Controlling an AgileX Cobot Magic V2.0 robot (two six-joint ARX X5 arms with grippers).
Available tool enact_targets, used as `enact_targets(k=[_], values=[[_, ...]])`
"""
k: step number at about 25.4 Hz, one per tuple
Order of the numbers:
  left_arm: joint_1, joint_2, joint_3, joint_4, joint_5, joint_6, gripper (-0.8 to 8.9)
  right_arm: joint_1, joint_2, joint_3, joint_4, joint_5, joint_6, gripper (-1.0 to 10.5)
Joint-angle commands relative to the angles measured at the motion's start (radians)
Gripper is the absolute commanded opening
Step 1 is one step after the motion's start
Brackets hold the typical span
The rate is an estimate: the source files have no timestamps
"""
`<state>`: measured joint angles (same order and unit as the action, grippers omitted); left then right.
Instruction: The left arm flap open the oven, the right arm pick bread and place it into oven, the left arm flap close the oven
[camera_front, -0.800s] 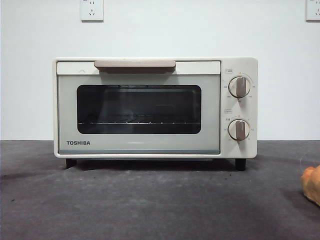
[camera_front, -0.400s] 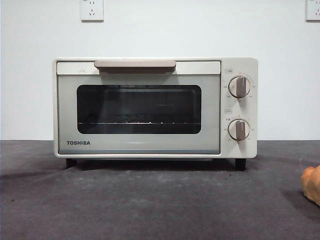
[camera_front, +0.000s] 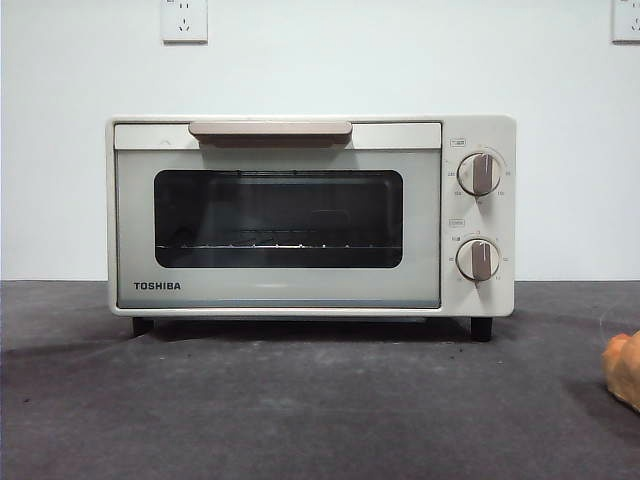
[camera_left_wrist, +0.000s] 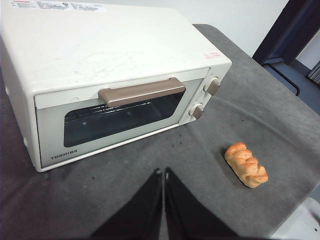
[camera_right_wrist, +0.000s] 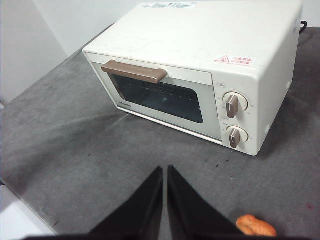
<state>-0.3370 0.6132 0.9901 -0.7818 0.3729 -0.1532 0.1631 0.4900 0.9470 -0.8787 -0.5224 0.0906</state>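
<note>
A plain white wall (camera_front: 400, 60) with 2 white sockets, the first (camera_front: 184, 20) high on it and the second cut off at the picture's corner, is seen behind a counter covered in dark grey felt-like cloth (camera_front: 300, 400). The cream-white boxy TOSHIBA toaster oven (camera_front: 310, 215) is stood on black feet towards the counter's rear edge, its front turned to the front camera. Its door is shut, with the beige bar handle (camera_front: 270, 130) lying flat along the top of the door and the dark glass window (camera_front: 278, 218) below it; a wire rack can be made out through the glass. 2 beige knobs (camera_front: 479, 173) are set one above the other beside the door.

The small lumpy golden-orange bread roll (camera_left_wrist: 246, 165) is laid on the cloth in front of the oven on its knob side, well apart from it and near the counter's edge; only a sliver of it is caught at the border of the front view.

The left gripper (camera_left_wrist: 164, 172) is held above the cloth in front of the oven door, its 2 black jaws pressed together with nothing between them. The right gripper (camera_right_wrist: 164, 169) is likewise clenched and empty, held above the counter's front part, with the bread on the cloth well below it. Neither gripper is in contact with the oven or the bread.
</note>
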Motion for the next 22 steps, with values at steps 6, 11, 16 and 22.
enact_targets(k=[6, 11, 16, 22], values=[[-0.005, 0.007, 0.023, 0.011, 0.003, 0.018, 1.75, 0.002, 0.005, 0.017, 0.010, 0.005, -0.012, 0.6], [-0.005, 0.007, 0.023, 0.015, 0.003, 0.018, 5.13, 0.002, 0.005, 0.017, 0.010, 0.007, 0.007, 3.7], [-0.005, 0.007, 0.023, 0.018, 0.002, 0.017, 5.61, 0.002, 0.005, 0.017, 0.010, 0.006, 0.036, 5.6], [-0.005, 0.007, 0.023, 0.018, 0.003, 0.013, 5.61, 0.002, 0.006, 0.016, 0.007, 0.006, 0.083, 5.7]])
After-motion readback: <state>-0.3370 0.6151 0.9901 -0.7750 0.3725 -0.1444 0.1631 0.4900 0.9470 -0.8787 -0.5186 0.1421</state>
